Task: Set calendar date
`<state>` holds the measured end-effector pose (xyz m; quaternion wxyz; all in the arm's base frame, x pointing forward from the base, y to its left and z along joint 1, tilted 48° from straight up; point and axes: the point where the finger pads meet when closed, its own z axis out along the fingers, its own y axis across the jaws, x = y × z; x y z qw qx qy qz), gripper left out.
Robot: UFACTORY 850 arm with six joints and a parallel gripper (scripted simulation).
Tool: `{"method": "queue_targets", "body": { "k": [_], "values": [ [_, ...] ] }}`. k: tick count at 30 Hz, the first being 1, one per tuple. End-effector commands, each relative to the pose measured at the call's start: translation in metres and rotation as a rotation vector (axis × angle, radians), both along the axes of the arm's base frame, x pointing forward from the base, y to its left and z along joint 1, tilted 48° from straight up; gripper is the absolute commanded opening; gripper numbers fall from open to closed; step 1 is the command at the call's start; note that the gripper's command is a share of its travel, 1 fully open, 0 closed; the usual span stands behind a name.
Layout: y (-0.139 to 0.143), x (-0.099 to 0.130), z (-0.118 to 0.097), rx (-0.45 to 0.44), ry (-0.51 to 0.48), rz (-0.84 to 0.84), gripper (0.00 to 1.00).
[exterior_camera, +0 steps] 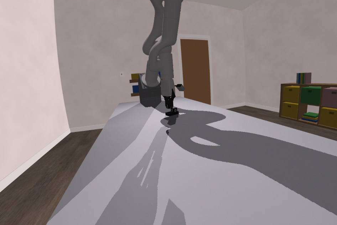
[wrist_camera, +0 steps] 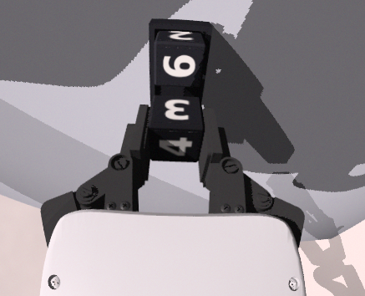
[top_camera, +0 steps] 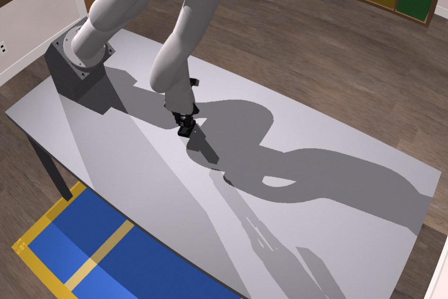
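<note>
With the jaws gripping our cube (top_camera: 182,120) (exterior_camera: 169,104) (wrist_camera: 176,125), lowering it off-line could catch the tray's rim (top_camera: 183,134) (exterior_camera: 171,113) (wrist_camera: 152,63) and tip it.

1. Gripper (wrist_camera: 175,122) clamped on near cube (wrist_camera: 176,127); 3 and 4 visible, both sideways.
2. Far cube (wrist_camera: 179,63) sits in tray (wrist_camera: 153,63), showing sideways 6 or 9.
3. Tray's near end hidden.

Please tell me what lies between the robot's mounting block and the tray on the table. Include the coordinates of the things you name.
Only shadowed tabletop (top_camera: 144,102) separates the block (top_camera: 68,74) from the tray (top_camera: 184,132), in the top view.
</note>
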<state>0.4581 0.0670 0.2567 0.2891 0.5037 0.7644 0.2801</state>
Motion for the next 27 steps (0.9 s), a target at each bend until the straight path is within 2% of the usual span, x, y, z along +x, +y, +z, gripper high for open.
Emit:
{"method": "queue_targets", "body": {
  "k": [1, 27],
  "values": [
    [0.0, 0.0001, 0.0003, 0.0, -0.001, 0.0, 0.29],
    [0.0012, 0.0067, -0.0058, 0.0, -0.001, 0.0, 0.29]
  ]
}}
